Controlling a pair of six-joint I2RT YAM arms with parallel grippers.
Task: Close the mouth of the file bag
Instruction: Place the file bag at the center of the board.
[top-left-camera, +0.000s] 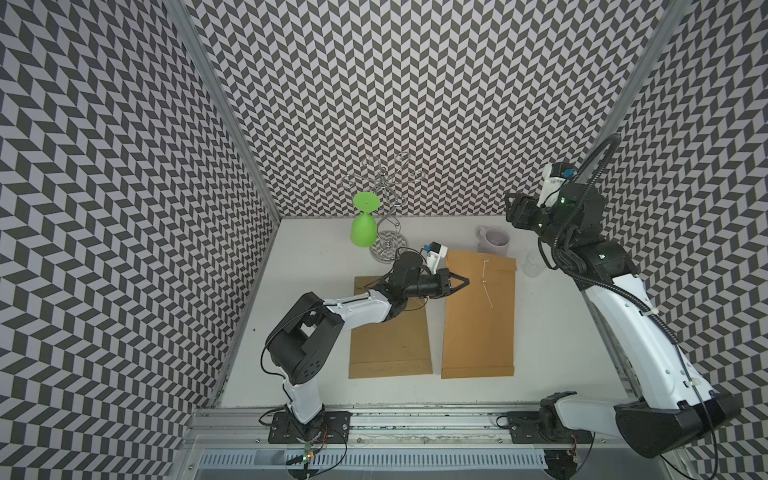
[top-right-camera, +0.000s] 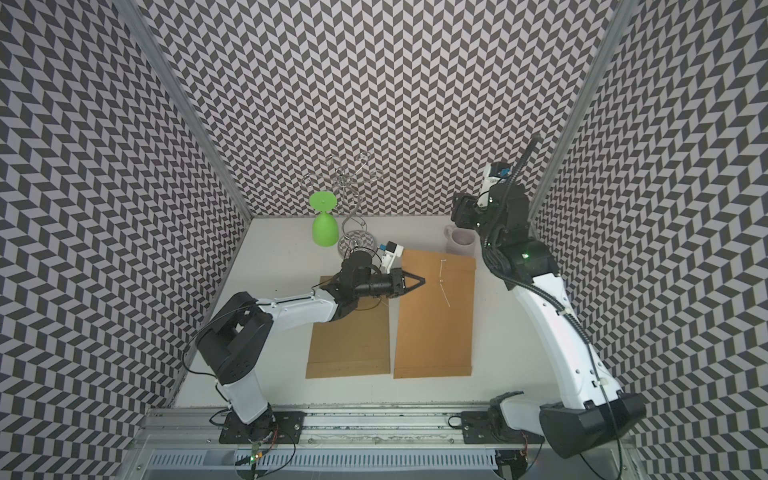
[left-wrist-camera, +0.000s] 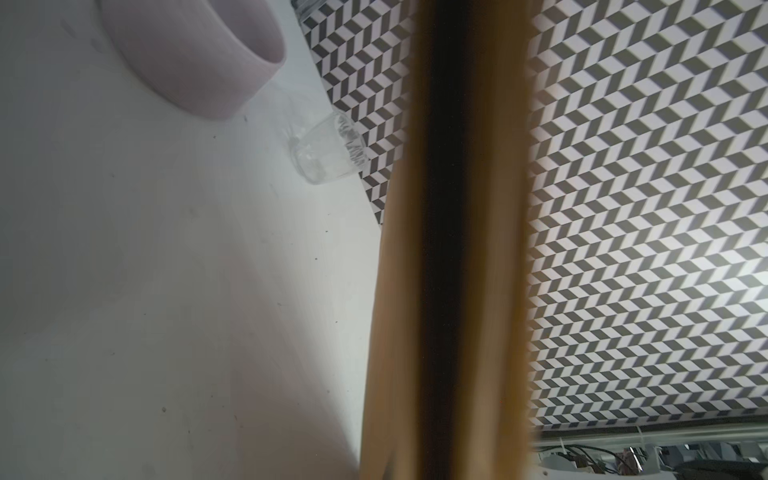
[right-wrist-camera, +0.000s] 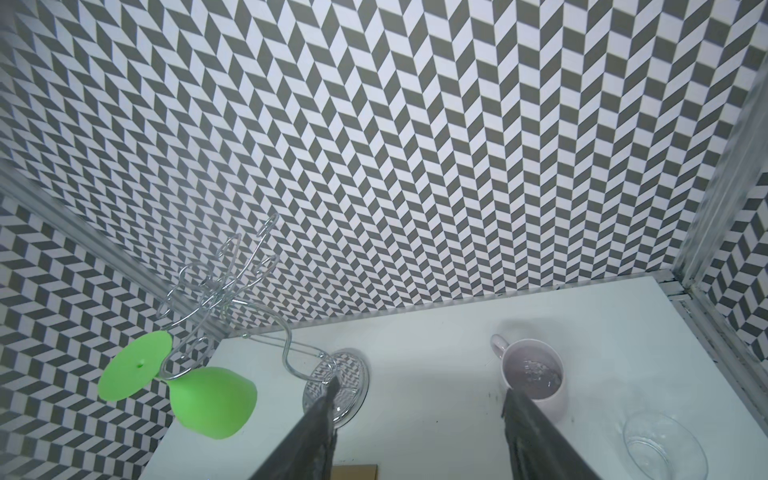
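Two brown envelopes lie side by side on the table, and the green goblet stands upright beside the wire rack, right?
Not quite. The green goblet hangs upside down from the wire rack, as the right wrist view shows clearly. The left envelope does lie on the table, but the right one is held up by the left gripper.

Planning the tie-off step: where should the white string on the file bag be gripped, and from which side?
Probably the free end of the string, straight down from above, jaws across it: it lies loose and flat on the file bag.
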